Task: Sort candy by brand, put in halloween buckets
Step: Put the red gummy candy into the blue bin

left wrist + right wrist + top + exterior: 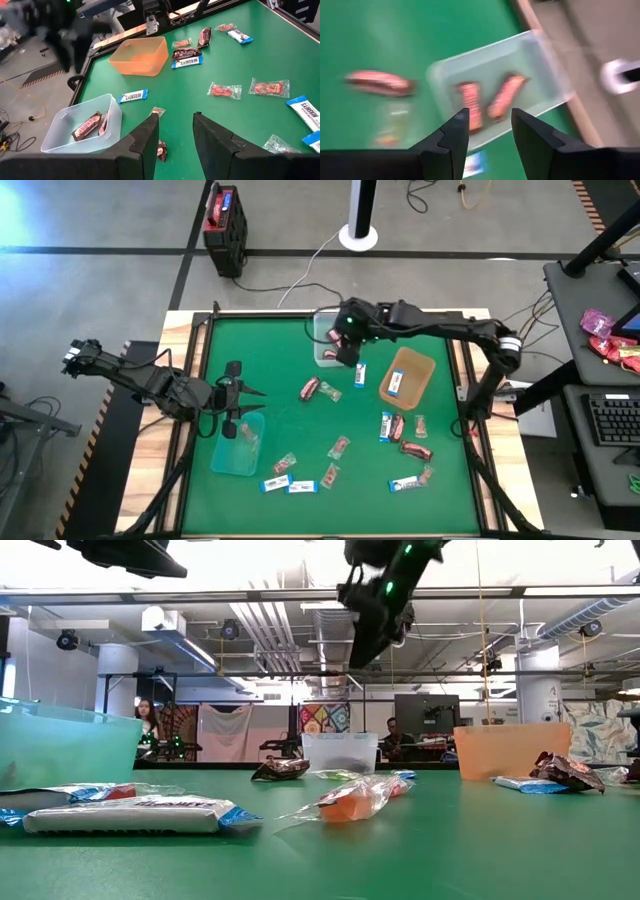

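Sorting is barely begun. The clear tub (328, 340) at the table's far edge holds two dark red bars, the brown tray (407, 376) one blue-and-white bar, the teal tub (238, 443) at least one pinkish piece. The right gripper (347, 353) hangs open and empty just above the clear tub; the left gripper (246, 402) waits, also open, by the teal tub — most candy (338, 447) lies loose on the green mat.
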